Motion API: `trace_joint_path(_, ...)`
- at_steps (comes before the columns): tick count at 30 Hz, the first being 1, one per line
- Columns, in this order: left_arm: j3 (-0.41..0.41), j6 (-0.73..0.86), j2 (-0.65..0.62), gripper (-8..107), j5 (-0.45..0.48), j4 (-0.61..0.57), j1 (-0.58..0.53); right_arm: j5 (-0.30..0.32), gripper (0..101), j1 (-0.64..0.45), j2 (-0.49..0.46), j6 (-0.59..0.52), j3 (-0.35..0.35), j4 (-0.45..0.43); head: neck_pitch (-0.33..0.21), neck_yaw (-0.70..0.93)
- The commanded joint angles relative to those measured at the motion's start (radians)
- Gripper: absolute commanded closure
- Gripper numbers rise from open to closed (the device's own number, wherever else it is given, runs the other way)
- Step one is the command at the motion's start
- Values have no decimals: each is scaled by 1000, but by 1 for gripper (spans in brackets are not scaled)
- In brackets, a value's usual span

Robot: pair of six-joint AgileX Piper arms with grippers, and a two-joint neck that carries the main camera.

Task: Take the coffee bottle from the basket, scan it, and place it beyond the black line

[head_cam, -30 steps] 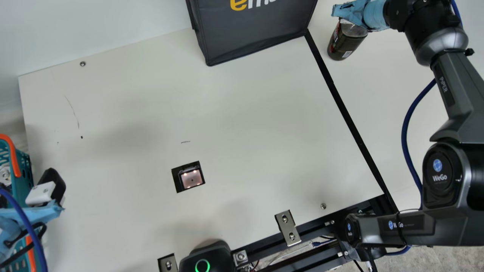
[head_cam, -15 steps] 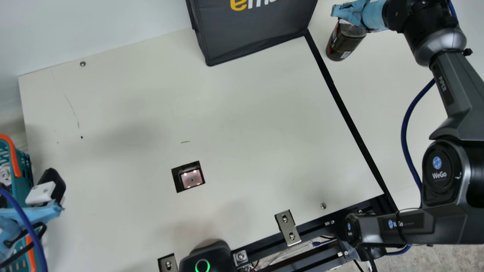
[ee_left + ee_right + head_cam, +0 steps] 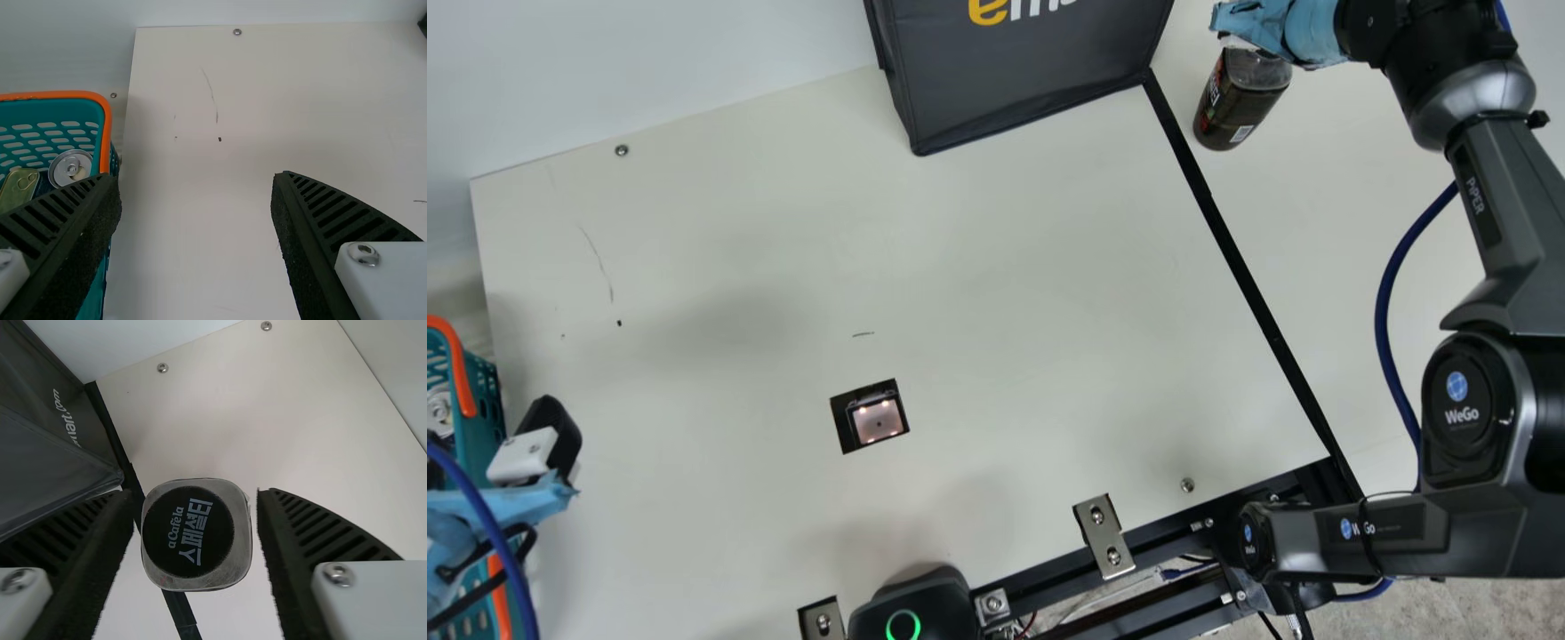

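Cream tabletop (image 3: pixel 1005 267), set against a pale wall (image 3: pixel 649 53), fills most of the main view. Towards twelve o'clock stands a dark gray bag (image 3: pixel 1023 89) with yellow and white lettering. Black tape makes a line (image 3: pixel 1239 258) from one o'clock down to four o'clock.

Past that line, between one and two o'clock, is the coffee bottle (image 3: pixel 1236 102), dark with a clear upper part. My right claw (image 3: pixel 1227 25), wrapped in light blue, is over its top. From my right wrist, the round black lid (image 3: pixel 189 532) sits between two ribbed fingers, which stand apart with a thin gap either side. Whether the base touches the table, I cannot tell.

Between seven and eight o'clock, a small lit scanner window (image 3: pixel 878 420) is set in the table. Near half past eight, my left claw (image 3: pixel 567 467) is beside a teal basket (image 3: pixel 485 400) with an orange rim; its fingers are spread, and cans (image 3: pixel 70 167) lie in the basket.
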Motion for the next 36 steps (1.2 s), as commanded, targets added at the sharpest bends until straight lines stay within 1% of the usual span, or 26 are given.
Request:
trace_joint_path(1, 0, 0, 0, 9, 0, 0, 0, 3, 21, -1, -3, -3, -5, 1, -27, -1)
trace_joint_path(4, 0, 0, 0, 9, 0, 0, 0, 11, 11, -2, -6, -6, -16, 2, -27, -1)
trace_joint_path(5, 0, 0, 0, 9, 0, 0, 0, 14, 10, -2, -8, -8, -18, 3, -27, -1)
trace_joint_path(12, 0, 0, 0, 9, 0, 0, 0, 34, 10, 7, -34, -18, -34, 14, -27, -1)
trace_joint_path(23, 0, 0, 0, 9, 0, 0, 0, 75, 10, 48, -107, -33, -37, 36, -27, -1)
trace_joint_path(29, 0, 0, 0, 9, 0, 0, 0, 89, 10, 84, -161, -35, -10, 44, -27, -1)
trace_joint_path(36, 0, 0, 0, 9, 0, 0, 0, 95, 10, 136, -227, -19, 44, 35, -27, -1)
